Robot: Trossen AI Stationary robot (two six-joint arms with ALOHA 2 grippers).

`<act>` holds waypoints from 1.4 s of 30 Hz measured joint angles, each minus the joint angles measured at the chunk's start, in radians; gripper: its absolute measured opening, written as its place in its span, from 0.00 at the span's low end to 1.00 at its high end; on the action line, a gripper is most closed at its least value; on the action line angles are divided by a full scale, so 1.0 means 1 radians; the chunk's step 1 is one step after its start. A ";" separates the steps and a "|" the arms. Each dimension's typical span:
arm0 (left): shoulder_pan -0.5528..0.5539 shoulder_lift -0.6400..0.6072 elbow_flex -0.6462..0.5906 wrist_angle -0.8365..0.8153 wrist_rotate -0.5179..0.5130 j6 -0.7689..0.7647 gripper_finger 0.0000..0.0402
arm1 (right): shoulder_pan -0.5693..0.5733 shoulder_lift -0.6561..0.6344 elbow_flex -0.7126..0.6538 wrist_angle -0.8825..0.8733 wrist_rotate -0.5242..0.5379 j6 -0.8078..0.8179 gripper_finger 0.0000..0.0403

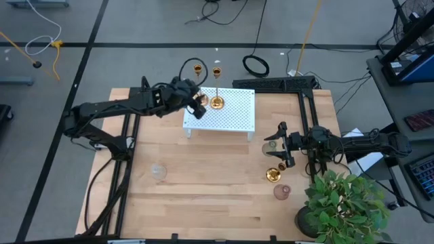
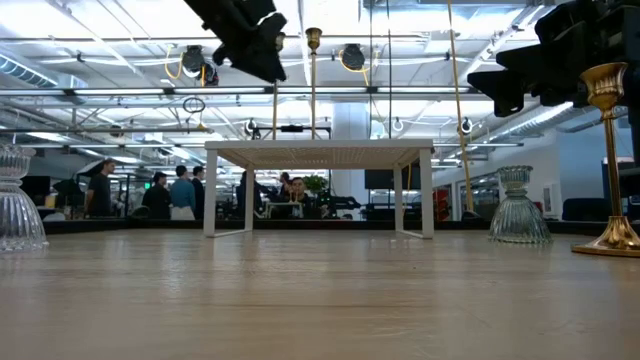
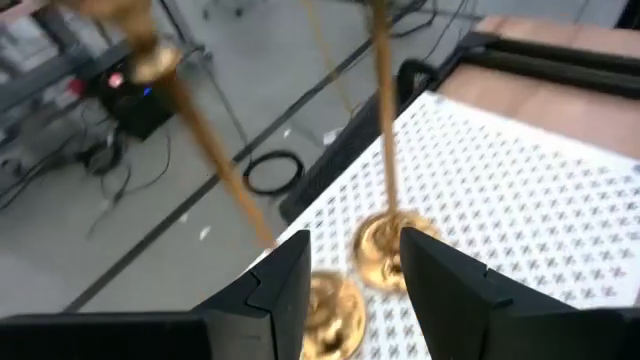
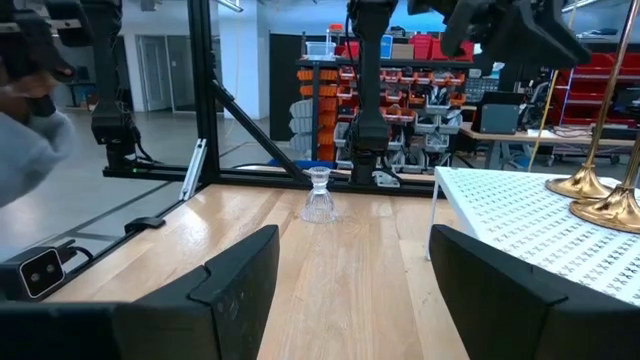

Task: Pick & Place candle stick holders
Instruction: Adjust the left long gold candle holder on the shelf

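Two gold candle stick holders stand upright by their round bases on the far left corner of the white perforated stand (image 1: pixel 227 115). One (image 1: pixel 216 102) is farther right, the other (image 1: pixel 199 99) is at the stand's left edge. My left gripper (image 3: pixel 355 290) is open. Its fingers stand on either side of the left one's base (image 3: pixel 330 312), and the other base (image 3: pixel 385 250) is just beyond. A third gold holder (image 1: pixel 273 175) stands on the table at the right; it also shows in the low view (image 2: pixel 610 150). My right gripper (image 1: pixel 279 146) is open and empty just beyond it, pointing toward the table's left. My left gripper's open fingers (image 3: pixel 275 290) flank the base of the left candle stick holder. The holder's stem (image 3: pixel 215 160) runs down behind one finger. I cannot tell whether that finger touches it. The holder stands on the stand.
Clear glass holders stand on the table near my right gripper (image 1: pixel 272 144) and at the left (image 1: pixel 158 169). A pinkish one (image 1: pixel 282 192) is at the near right. A potted plant (image 1: pixel 342 207) fills the near right corner. People show in the room beyond.
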 joint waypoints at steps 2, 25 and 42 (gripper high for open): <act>0.000 0.001 -0.005 -0.020 -0.057 -0.033 0.40 | 0.000 0.000 0.000 0.000 0.000 0.000 0.62; 0.077 0.088 -0.093 0.257 -0.163 0.066 0.04 | 0.000 0.000 0.000 0.001 0.000 0.015 0.62; 0.073 0.071 -0.093 0.203 -0.112 -0.055 0.10 | 0.000 0.000 0.000 0.003 0.000 0.027 0.62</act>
